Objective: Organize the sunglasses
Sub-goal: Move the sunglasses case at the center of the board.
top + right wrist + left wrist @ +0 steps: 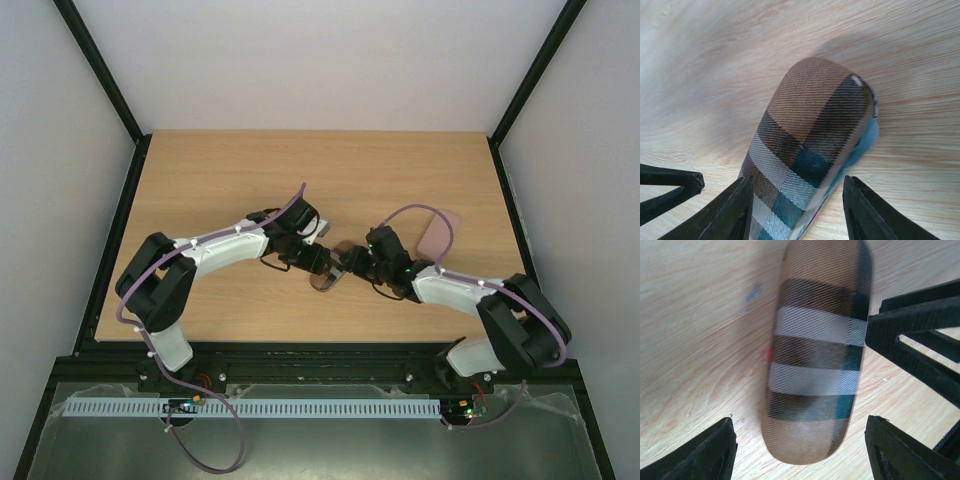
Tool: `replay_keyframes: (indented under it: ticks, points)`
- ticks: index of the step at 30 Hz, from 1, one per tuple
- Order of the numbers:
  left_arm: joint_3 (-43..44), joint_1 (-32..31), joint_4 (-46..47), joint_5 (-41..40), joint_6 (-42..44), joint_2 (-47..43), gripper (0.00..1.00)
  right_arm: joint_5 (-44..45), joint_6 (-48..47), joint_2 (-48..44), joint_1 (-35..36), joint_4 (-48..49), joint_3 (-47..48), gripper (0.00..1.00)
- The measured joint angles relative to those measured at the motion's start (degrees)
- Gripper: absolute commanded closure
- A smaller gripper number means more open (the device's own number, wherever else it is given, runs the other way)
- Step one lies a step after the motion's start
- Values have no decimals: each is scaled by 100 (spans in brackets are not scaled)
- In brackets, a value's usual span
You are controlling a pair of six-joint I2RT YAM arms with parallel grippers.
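Observation:
No sunglasses show in any view. A brown plaid oblong case [325, 279] lies on the table between both arms. My left gripper [318, 262] is open, and in the left wrist view its fingers [715, 455] stand on either side of the case's [815, 380] near end without touching it. My right gripper [352, 262] is part open near the other end. In the right wrist view the case [810, 130] rises between the fingers [735, 210], with blue lining showing along its right edge.
A flat pink case [437, 232] lies on the wooden table [230, 170] behind the right arm. The right gripper's black fingers [910, 340] reach into the left wrist view beside the case. Black frame posts stand at the table's back corners.

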Motion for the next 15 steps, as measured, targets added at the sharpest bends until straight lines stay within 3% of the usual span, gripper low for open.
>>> replay_keyframes:
  ticks: [11,15]
  points:
    - [-319,63,566,490,-420,616,52,247,-120,1047,232,-153,654,81]
    - [-319,44,695,581,-555,664,55,365,-168,1176,234,-186,791,81]
